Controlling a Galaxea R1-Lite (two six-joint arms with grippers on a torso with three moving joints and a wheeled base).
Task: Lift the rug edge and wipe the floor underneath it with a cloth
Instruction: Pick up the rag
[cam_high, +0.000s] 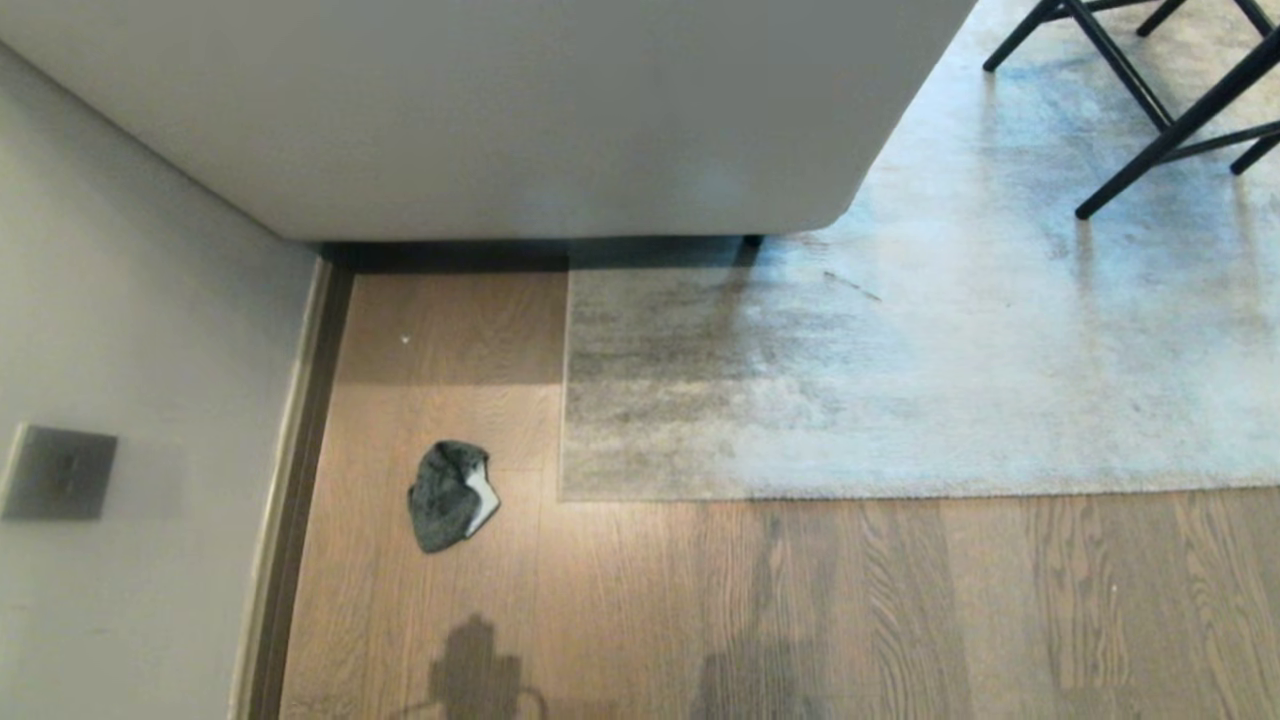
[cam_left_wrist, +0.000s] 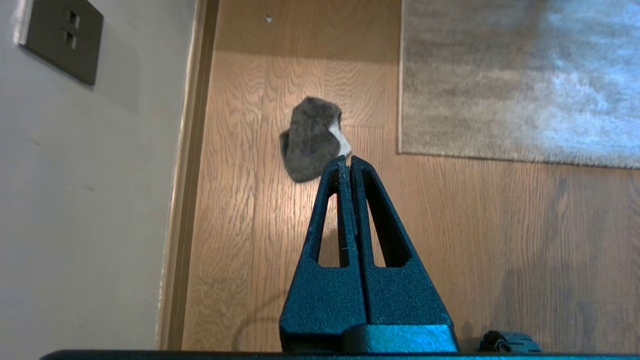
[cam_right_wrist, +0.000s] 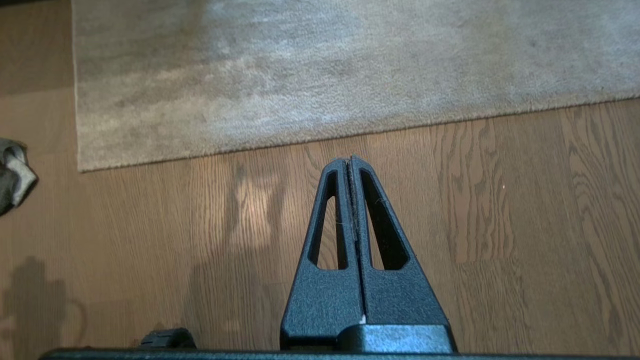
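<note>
Rug edge (cam_high: 800, 495) and corner lie flat on the floor (cam_high: 900, 600), the pale grey-beige pile mottled with darker streaks near the corner and running away under a big white block of furniture (cam_high: 500, 110) at its far side. Brown wood-grain planks show along the near side of the rug and in a strip between the rug and the grey wall (cam_high: 130, 350). Thin black chair legs (cam_high: 1160, 110) stand on the rug, well away from the corner. A darker baseboard strip (cam_high: 300, 480) runs where the wall meets the planks, and a dark switch plate (cam_high: 58, 472) sits low on the wall, across the floor strip from the rug corner.

Between the rug corner and the baseboard lies the cloth (cam_high: 450, 497), a small crumpled dark grey piece with a white patch turned up on the side nearer the rug; it rests on bare floor, close to the rug corner but not touching it.

Both arms hang above the planks on the near side of the rug. The left gripper (cam_left_wrist: 348, 159) hovers short of the cloth with its fingers pressed together on nothing. The right gripper (cam_right_wrist: 351, 160) hovers just short of the rug edge, fingers likewise together and empty.
</note>
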